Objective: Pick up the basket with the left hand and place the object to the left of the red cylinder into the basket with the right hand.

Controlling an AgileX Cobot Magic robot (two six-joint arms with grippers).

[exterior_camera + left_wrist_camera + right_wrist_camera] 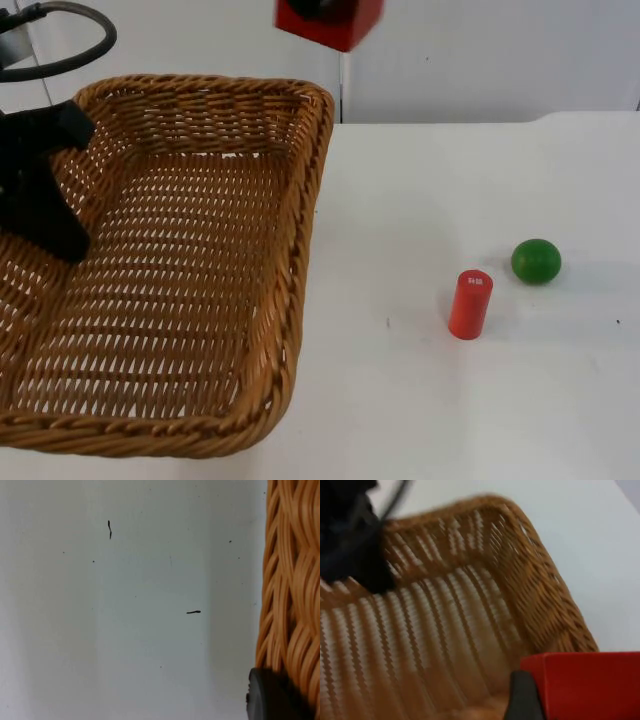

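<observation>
The wicker basket (300,190) is large and tilted at the left of the top view, and my left gripper (50,225) is shut on its left rim. The left wrist view has the woven rim (290,590) beside a black fingertip (270,697). Above the basket's far right corner, my right gripper (322,6) is shut on a red block (335,22). That block (590,685) hangs over the basket's rim in the right wrist view. The red cylinder (470,304) stands upright on the table to the right.
A green ball (536,261) lies just right of and behind the red cylinder. The white table (430,400) ends at the grey partition wall (480,50) behind. Small dark specks mark the table (125,605) in the left wrist view.
</observation>
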